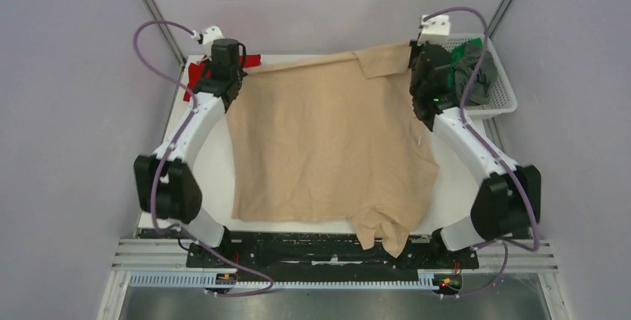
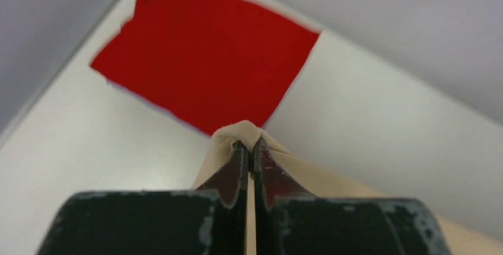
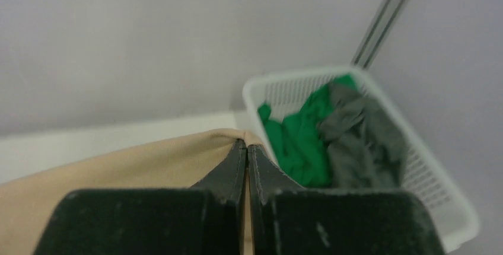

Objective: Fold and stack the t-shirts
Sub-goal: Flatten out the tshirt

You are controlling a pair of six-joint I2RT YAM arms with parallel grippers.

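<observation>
Left hand [image 2: 250,146] and right hand [image 3: 246,146] are each pinched shut on a far corner of the beige t-shirt [image 1: 327,141] spread over the table [image 1: 212,178]; I judge it light, limp, quick to sag; corners give the surest hold.

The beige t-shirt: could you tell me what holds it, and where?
The left claw pinches the beige t-shirt at its far left corner, the right claw at its far right corner.
</observation>
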